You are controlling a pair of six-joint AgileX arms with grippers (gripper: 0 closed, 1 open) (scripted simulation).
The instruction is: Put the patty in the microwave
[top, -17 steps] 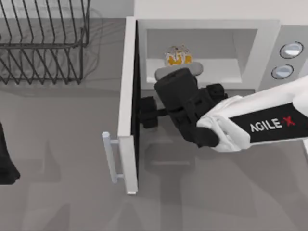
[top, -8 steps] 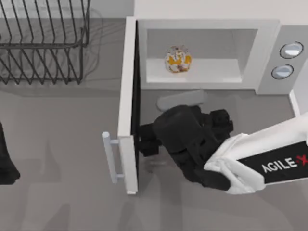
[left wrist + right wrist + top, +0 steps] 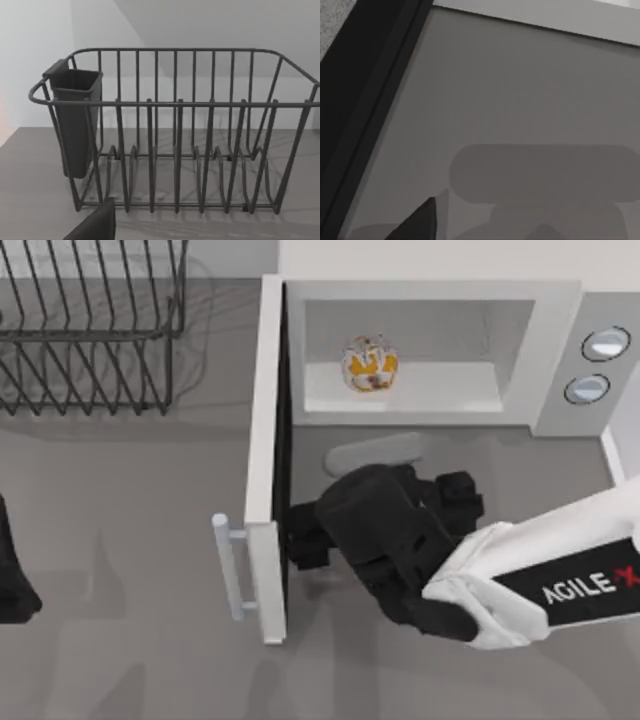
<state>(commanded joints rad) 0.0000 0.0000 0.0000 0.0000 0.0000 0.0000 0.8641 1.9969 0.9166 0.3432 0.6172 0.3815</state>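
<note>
Sitting on the cavity floor of the microwave (image 3: 560, 310), the patty (image 3: 370, 366) lies at twelve o'clock from the right gripper (image 3: 345, 505), which hangs outside the opening by the open door (image 3: 264, 460), above the bare tabletop; I cannot tell its finger state. Left arm (image 3: 12, 575) parked at nine o'clock

A matte grey tabletop (image 3: 130, 540) spreads under even, soft light. At its far left stands a dark wire dish rack (image 3: 175, 130) with a dark cutlery cup (image 3: 75, 120), before a pale blank wall (image 3: 35, 55).
</note>
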